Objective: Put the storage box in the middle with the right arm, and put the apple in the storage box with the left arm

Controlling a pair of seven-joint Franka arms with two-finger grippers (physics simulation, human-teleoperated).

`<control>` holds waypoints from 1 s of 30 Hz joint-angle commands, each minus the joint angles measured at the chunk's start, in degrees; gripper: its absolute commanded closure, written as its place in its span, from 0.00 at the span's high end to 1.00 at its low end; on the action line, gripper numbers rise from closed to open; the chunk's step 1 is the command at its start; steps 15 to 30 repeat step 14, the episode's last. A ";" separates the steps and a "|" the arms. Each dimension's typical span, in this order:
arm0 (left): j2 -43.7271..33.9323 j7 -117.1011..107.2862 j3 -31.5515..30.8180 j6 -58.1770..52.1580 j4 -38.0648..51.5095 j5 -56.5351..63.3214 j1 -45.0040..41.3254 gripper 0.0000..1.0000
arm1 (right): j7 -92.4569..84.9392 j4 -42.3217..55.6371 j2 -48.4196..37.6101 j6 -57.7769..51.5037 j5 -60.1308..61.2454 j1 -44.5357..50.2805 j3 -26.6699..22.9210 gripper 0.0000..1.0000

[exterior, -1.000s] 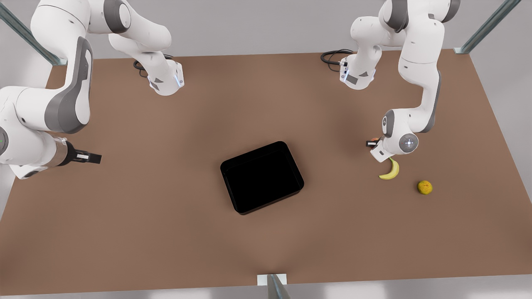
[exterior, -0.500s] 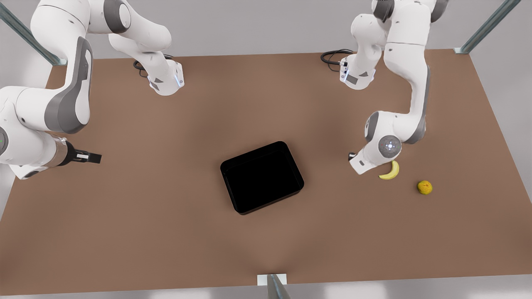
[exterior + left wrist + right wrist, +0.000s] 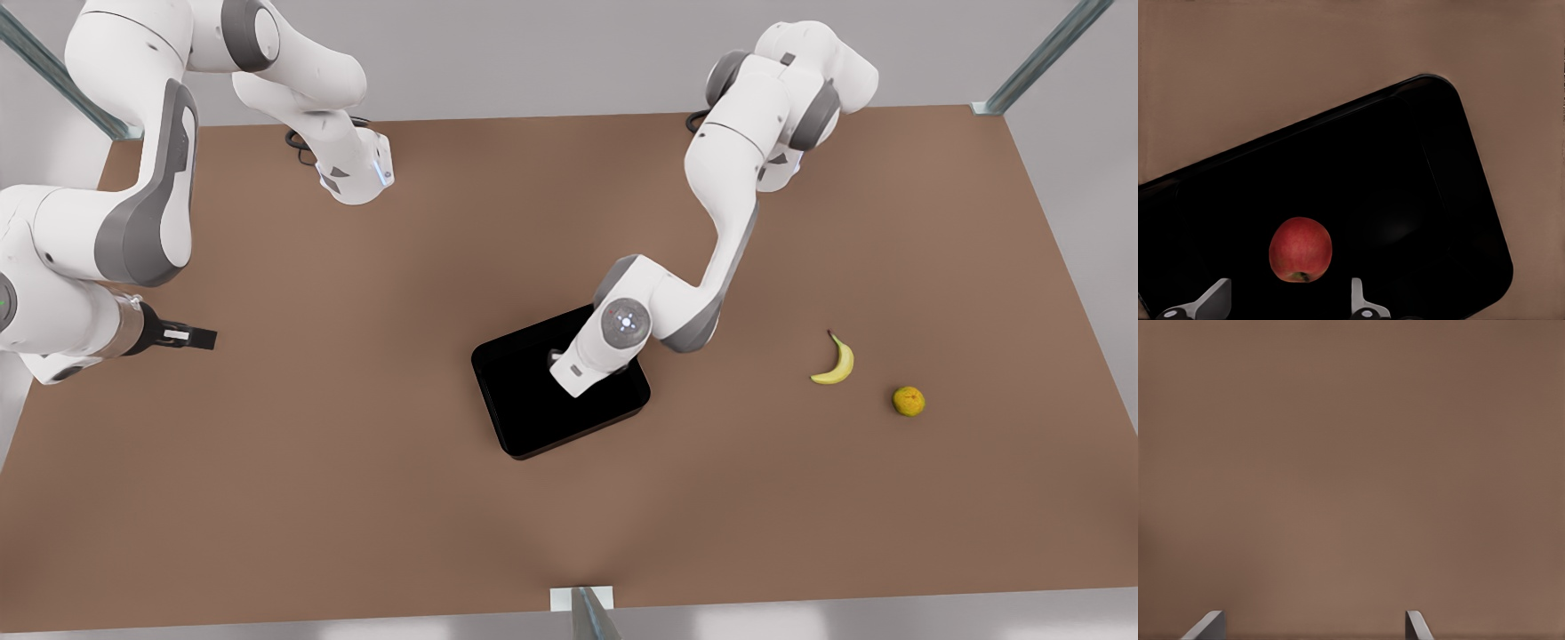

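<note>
Two fingers (image 3: 1213,299) of the left gripper (image 3: 1290,297) stand wide apart, and we see nothing held between them. The apple (image 3: 1301,249) sits just past the fingers, in the gap, and it touches neither one. We see black box floor all around the apple, so it is inside the storage box (image 3: 1418,200).

From the front view we see the left arm reach down over the storage box (image 3: 533,409), and its wrist covers part of the box. The box sits near the middle of the table (image 3: 356,498), turned a bit crooked to the table edges.

We see a banana (image 3: 836,363) and an orange fruit (image 3: 909,401) on the front view's right, well apart from the box. Nothing lies between them and the box.

At the front view's left, the right gripper (image 3: 200,338) hangs and waits, far from the box. Its fingers (image 3: 1208,625) are wide apart over bare brown table, holding nothing. Lots of open table lies on every side of the box, right out to the table edges.
</note>
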 commanded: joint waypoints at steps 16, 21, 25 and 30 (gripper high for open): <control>-35.95 29.74 -0.42 -37.04 -13.65 17.06 22.19 1.00 | -0.17 0.03 -0.48 0.06 -0.05 0.00 -0.02 1.00; -35.95 29.74 -0.42 -37.04 -13.65 17.06 22.19 1.00 | -0.17 0.03 -0.48 0.06 -0.05 0.00 -0.02 1.00; -35.95 29.74 -0.42 -37.04 -13.65 17.06 22.19 1.00 | -0.17 0.03 -0.48 0.06 -0.05 0.00 -0.02 1.00; -35.95 29.74 -0.42 -37.04 -13.65 17.06 22.19 1.00 | -0.17 0.03 -0.48 0.06 -0.05 0.00 -0.02 1.00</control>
